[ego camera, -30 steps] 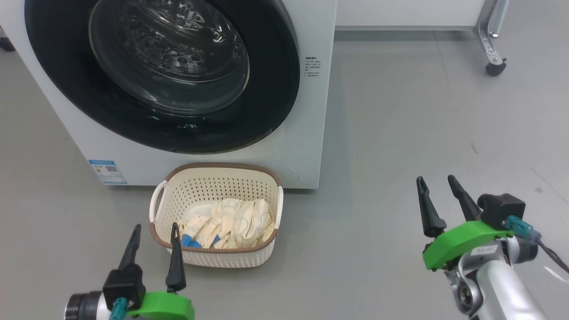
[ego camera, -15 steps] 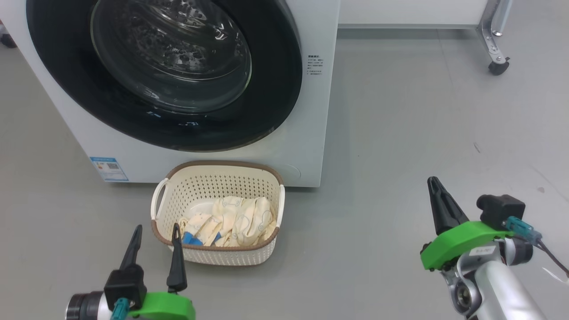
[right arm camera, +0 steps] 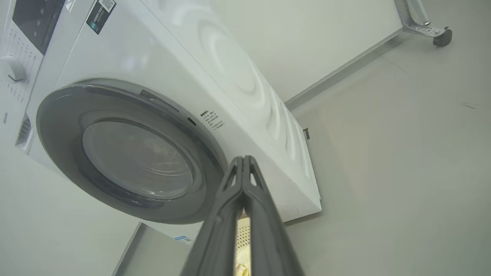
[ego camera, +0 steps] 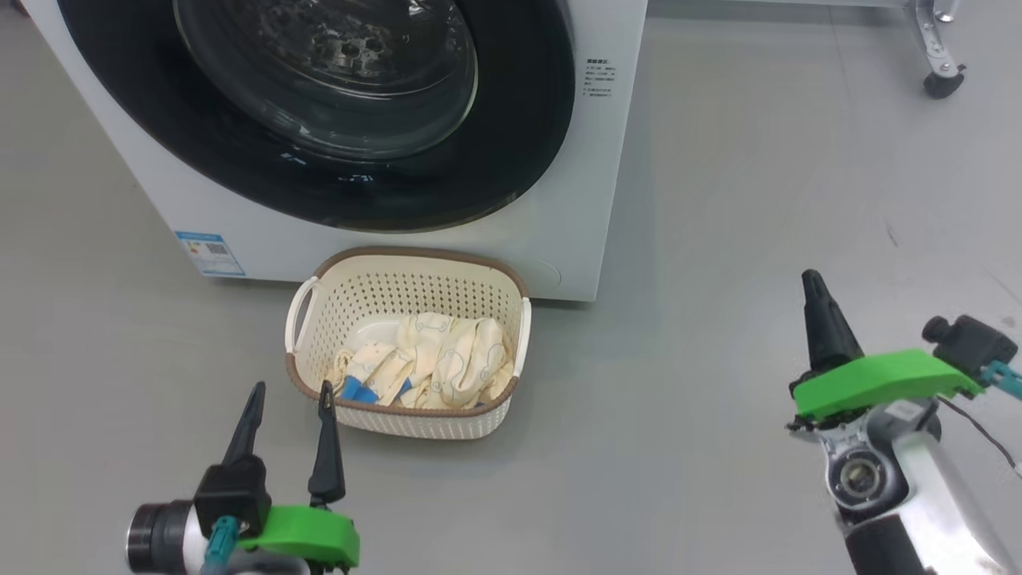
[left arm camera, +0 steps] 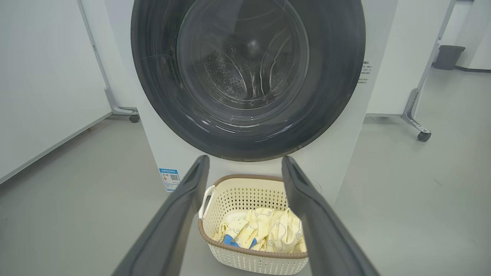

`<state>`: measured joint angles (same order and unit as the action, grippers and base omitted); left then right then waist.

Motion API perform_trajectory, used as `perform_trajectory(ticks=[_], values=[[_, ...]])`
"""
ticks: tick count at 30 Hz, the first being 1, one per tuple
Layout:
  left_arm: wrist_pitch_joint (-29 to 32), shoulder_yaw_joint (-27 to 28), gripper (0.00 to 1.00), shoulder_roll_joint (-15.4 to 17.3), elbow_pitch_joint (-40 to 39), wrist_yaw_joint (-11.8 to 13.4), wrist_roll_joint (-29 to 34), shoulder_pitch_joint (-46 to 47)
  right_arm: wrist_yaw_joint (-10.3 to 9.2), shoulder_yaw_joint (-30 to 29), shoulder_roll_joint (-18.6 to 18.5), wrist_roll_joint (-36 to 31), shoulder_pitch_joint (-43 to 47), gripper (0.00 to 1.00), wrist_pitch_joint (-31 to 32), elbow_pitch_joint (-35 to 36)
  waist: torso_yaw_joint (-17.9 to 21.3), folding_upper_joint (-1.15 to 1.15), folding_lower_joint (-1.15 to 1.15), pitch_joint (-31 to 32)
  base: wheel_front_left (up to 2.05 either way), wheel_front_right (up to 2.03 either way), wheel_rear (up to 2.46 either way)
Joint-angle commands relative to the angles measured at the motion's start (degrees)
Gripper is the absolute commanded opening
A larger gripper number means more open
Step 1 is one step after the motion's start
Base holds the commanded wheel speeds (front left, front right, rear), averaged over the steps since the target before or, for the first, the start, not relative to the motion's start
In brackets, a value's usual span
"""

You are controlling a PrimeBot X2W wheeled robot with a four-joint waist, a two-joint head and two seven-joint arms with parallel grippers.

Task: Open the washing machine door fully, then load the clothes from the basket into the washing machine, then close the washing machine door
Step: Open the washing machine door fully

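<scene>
Washing machine door [ego camera: 319,80]: shut, flush with the white washing machine [ego camera: 607,200], at 11 o'clock in my head view. Rim is glossy black and the glass bulges. Both are slick, so I judge it best to hook the rim's 3 o'clock edge. My right claw [ego camera: 813,281] is pressed together, empty, at 4 o'clock. The perforated basket [ego camera: 415,254] of soft cream clothes [ego camera: 431,367] stands at the door's 6 o'clock. Left claw [ego camera: 291,387] is spread, empty.

Bright even light leaves soft shadows and glints on the washing machine door [ego camera: 319,104] (wrist views bow at edges).
</scene>
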<state>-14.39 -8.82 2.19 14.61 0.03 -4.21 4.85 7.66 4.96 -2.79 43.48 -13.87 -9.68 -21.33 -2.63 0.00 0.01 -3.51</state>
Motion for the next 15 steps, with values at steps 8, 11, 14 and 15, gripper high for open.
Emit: perform_trajectory(ticks=[8, 11, 14, 15], values=[[-0.6, -0.1, 1.0, 0.7, -2.5, 0.6, -1.7, 5.4, -0.17, -3.7, -0.2, 15.9, -9.0, 0.0, 6.6, 4.2, -2.5, 0.0, -0.01, -5.3, 0.0, 0.0, 0.0], [-0.6, -1.0, 1.0, 0.7, -2.7, 0.5, -2.1, 7.0, -0.17, -5.3, -1.0, 18.5, -12.6, 0.0, 9.7, 4.9, -3.4, 0.0, -0.01, -7.9, 0.0, 0.0, 0.0], [-0.6, -2.4, 1.0, 0.7, -2.8, 0.7, -2.7, 8.5, -0.17, -6.1, -2.3, 19.8, -16.2, 0.0, 12.2, 5.1, -4.5, 0.0, -0.01, -10.1, 0.0, 0.0, 0.0], [-0.6, -2.8, 1.0, 0.7, -2.8, 0.8, -3.0, 9.0, -0.17, -6.3, -2.7, 20.0, -17.4, 0.0, 13.0, 5.0, -4.8, 0.0, -0.01, -10.8, 0.0, 0.0, 0.0]])
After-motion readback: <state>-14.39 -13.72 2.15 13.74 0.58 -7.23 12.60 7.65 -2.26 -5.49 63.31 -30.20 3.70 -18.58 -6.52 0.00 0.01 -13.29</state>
